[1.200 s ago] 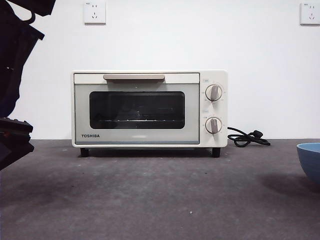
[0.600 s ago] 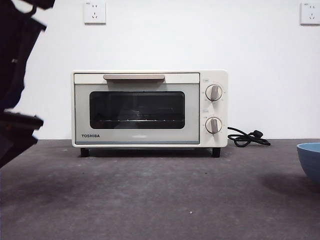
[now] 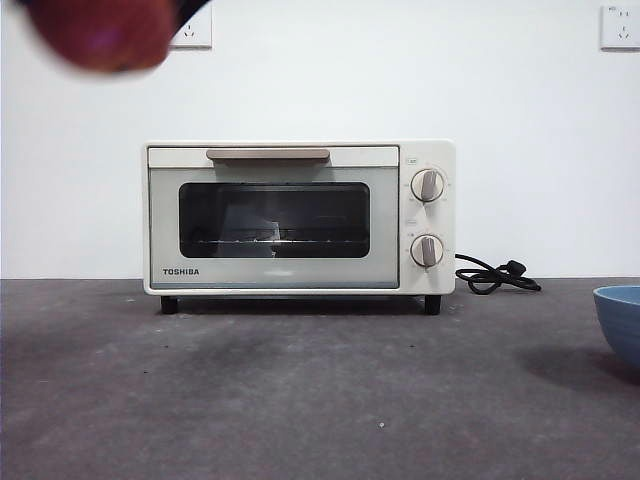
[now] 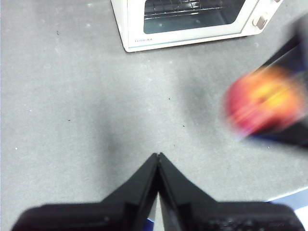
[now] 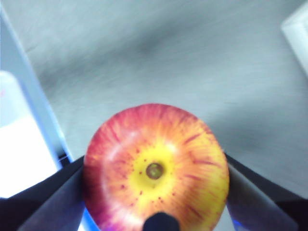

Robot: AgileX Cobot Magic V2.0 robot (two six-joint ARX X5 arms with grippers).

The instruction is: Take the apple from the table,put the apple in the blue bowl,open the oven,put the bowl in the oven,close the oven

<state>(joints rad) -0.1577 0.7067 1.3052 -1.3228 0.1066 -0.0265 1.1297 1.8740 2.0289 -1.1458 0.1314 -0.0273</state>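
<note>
The red and yellow apple [image 5: 155,168] sits between the black jaws of my right gripper [image 5: 154,192], which is shut on it well above the table [image 3: 300,400]. In the front view the apple [image 3: 100,30] hangs blurred at the top left. The left wrist view catches the apple [image 4: 264,103] as a blur with the other arm's dark jaws behind it. My left gripper [image 4: 158,156] is shut and holds nothing, above bare table in front of the oven [image 4: 192,19]. The cream TOSHIBA oven [image 3: 300,215] stands closed at the back. The blue bowl [image 3: 620,320] shows at the right edge.
The oven's black cord [image 3: 495,275] lies coiled on the table to its right. A white wall with a socket [image 3: 620,25] closes the back.
The dark arm that filled the front view's left edge has risen out of the picture. The apple now hangs at the top left, lifted off the table.
</note>
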